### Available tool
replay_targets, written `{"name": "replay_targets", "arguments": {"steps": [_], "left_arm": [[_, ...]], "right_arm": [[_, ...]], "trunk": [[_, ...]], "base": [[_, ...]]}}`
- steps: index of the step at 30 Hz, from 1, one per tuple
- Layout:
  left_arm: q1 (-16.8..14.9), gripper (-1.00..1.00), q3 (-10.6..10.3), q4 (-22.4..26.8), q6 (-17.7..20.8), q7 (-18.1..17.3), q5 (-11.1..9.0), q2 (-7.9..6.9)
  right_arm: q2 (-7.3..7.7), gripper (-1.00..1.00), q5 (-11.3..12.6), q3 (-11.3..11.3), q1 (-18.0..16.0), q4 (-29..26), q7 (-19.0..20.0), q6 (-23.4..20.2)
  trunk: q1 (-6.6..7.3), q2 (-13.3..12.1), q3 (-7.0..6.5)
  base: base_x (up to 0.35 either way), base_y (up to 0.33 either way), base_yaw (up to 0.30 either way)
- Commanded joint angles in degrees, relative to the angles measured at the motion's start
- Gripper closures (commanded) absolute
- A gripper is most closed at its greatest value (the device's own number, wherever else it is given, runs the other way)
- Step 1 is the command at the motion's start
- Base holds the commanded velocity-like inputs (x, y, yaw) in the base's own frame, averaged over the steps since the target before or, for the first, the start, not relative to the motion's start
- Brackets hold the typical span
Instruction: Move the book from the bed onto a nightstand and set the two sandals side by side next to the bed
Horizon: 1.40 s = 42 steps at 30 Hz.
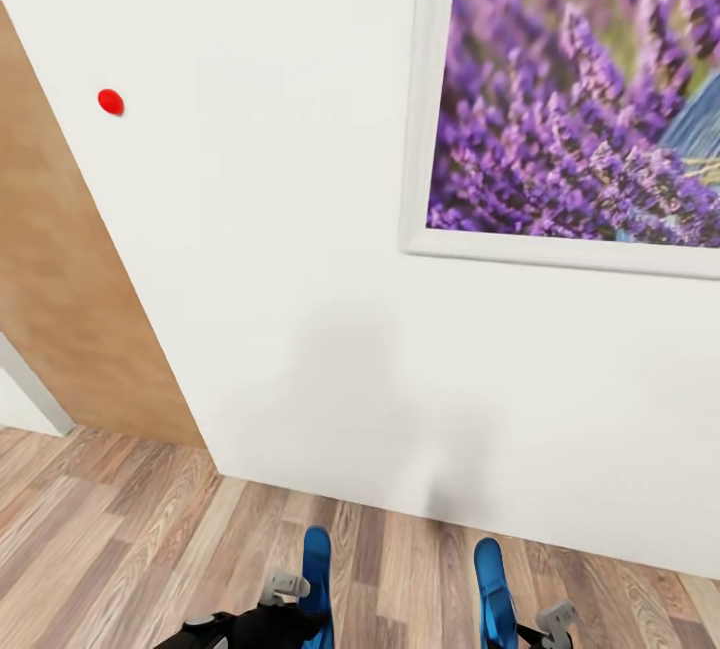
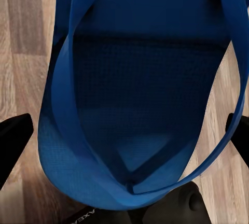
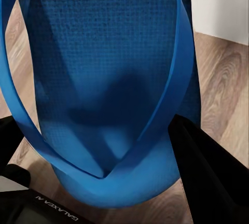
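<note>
- The head view is facing a white wall [image 1: 300, 259] at close range, with wood-plank floor [image 1: 120, 529] running along its base.
- A large white-framed picture of purple lavender [image 1: 580, 99] is hanging on the wall toward the upper right, and a small red dot [image 1: 110, 101] is sitting on the wall toward the upper left.
- A tan wooden panel [image 1: 70, 309], possibly a door, is standing at the left edge beside the wall.
- At the bottom of the head view, two bright blue sandals are sticking up and forward side by side, apart from each other: the left sandal [image 1: 316, 569] and the right sandal [image 1: 492, 589].
- The left hand [image 1: 285, 609] is sitting at the base of the left sandal, with grey and black parts showing beneath it.
- In the left wrist view, the left sandal [image 2: 135, 105] is lying between the black fingers [image 2: 13, 141], its straps meeting near the hand's base; the left hand is grasping this sandal, held above the floor.
- The right hand [image 1: 530, 629] is sitting at the base of the right sandal.
- In the right wrist view, the right sandal [image 3: 104, 79] is pressing against a black finger [image 3: 207, 172], its straps converging toward the hand; the right hand is grasping this sandal over the floor, close to the wall's base.
</note>
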<state>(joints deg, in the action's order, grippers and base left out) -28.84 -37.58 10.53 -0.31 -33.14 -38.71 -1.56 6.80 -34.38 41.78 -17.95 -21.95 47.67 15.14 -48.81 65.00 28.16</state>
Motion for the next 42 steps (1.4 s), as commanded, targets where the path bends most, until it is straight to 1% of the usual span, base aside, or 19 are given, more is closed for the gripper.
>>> {"name": "replay_targets", "arguments": {"steps": [1, 7, 10, 42], "left_arm": [[-0.06, 1.0, -0.41, 0.01, -0.04, -0.08, -0.49, -0.03], [-0.04, 1.0, -0.42, 0.01, -0.04, -0.08, -0.49, -0.03], [-0.05, 1.0, -0.42, 0.01, -0.04, -0.08, -0.49, -0.03], [0.0, 1.0, -0.42, 0.01, -0.04, -0.07, -0.49, -0.03]], "right_arm": [[-0.03, 1.0, -0.52, 0.5, -0.07, -0.02, 0.31, 0.28], [-0.03, 1.0, -0.59, 0.5, -0.07, -0.02, 0.28, 0.31], [-0.03, 1.0, -0.59, 0.49, -0.07, -0.02, 0.3, 0.32], [-0.03, 1.0, -0.6, 0.41, -0.07, -0.02, 0.23, 0.33]], "trunk": [[-0.03, 0.03, 0.05], [-0.03, 0.03, 0.05], [-0.03, 0.03, 0.05], [-0.03, 0.03, 0.05]], "base": [[0.32, 0.0, 0.099], [0.309, 0.0, 0.172], [0.137, 0.0, 0.263], [0.013, 0.0, 0.285]]}}
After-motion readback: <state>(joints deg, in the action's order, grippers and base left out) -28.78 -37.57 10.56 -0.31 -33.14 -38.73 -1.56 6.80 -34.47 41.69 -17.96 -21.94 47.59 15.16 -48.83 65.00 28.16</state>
